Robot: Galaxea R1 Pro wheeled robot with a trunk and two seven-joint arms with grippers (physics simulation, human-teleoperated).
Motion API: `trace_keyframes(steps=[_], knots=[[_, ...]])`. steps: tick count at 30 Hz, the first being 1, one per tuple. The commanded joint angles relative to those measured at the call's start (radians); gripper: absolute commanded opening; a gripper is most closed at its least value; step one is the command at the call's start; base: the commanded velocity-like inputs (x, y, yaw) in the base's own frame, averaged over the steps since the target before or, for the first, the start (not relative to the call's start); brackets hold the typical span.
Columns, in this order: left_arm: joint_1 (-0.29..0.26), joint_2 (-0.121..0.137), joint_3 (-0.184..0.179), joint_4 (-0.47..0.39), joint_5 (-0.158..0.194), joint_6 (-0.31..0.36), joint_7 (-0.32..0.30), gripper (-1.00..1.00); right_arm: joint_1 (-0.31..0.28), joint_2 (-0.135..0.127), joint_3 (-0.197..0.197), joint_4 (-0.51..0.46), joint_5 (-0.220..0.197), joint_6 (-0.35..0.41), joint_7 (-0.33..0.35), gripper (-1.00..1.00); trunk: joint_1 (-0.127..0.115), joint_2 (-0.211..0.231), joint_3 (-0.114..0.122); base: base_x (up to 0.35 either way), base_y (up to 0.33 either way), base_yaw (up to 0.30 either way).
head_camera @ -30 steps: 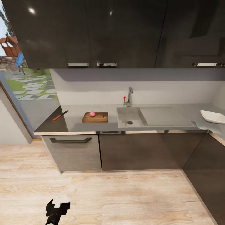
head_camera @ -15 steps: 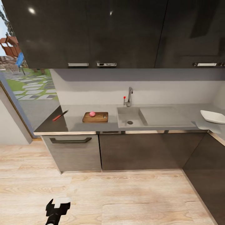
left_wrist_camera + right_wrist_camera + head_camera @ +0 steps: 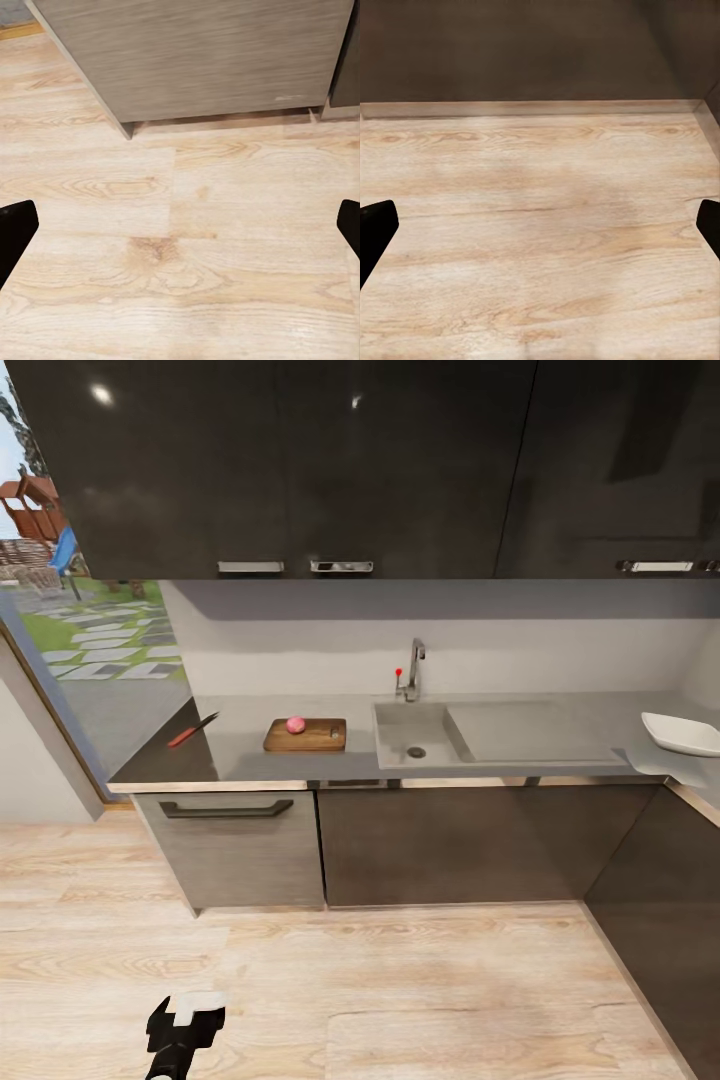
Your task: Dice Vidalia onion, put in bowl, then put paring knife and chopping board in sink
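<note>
- The left hand (image 3: pixel 180 225) is hanging low over the floor (image 3: pixel 400 1000), well back from the bench (image 3: pixel 240 745); its two dark fingertips (image 3: pixel 15 225) are sitting wide apart with bare planks between them, so it is open and carrying nothing.
- In the head view part of the left arm (image 3: pixel 182 1028) is showing at the lower left, black with a white patch.
- The right hand (image 3: pixel 540 225) is also pointing down at the floor near the dark lower cabinets (image 3: pixel 540 52); its fingertips (image 3: pixel 375 225) are spread wide, open and empty.
- One onion (image 3: pixel 295 725) is sitting on the one board (image 3: pixel 306 736), on the board's left half.
- The board is lying flat on the bench just left of the sink (image 3: pixel 420 735), about midway between the front edge and the wall.
- One knife (image 3: pixel 193 730) is lying at the bench's far left end, well apart from the board, blade pointing toward the wall.
- One bowl (image 3: pixel 682 734) is resting at the far right, where the bench is turning a corner, well apart from the sink.
- The sink basin is holding nothing; its tap (image 3: pixel 413 670) is standing behind it, and the drainboard (image 3: pixel 530 732) is stretching to the right.
- A wide strip of floor is lying between the robot and the cabinets.
</note>
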Motion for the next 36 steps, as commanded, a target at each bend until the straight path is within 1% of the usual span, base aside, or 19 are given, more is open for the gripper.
trace_keyframes(steps=[1,9,12,29,36], knots=[[-0.002,0.0,-0.009,0.004,0.01,-0.006,-0.001,1.0,-0.001,0.001,-0.004,0.0,0.011,-0.002,-0.007,1.0,0.001,-0.002,-0.002,0.0,0.0,0.0],[-0.002,0.0,-0.009,0.004,0.01,-0.006,-0.001,1.0,-0.001,0.001,-0.004,0.0,0.011,-0.002,-0.007,1.0,0.001,-0.002,-0.002,0.0,0.0,0.0],[-0.002,0.0,-0.009,0.004,0.01,-0.006,-0.001,1.0,-0.001,0.001,-0.004,0.0,0.011,-0.002,-0.007,1.0,0.001,-0.002,-0.002,0.0,0.125,0.0],[-0.002,0.001,-0.009,0.004,0.01,-0.006,-0.001,1.0,-0.001,0.002,-0.004,0.0,0.011,-0.002,-0.007,1.0,0.001,-0.002,-0.002,0.0,0.279,0.003],[-0.002,0.001,-0.009,0.004,0.01,-0.006,-0.002,1.0,-0.001,0.002,-0.004,0.0,0.011,-0.002,-0.007,1.0,0.001,-0.002,-0.002,0.0,0.29,0.221]])
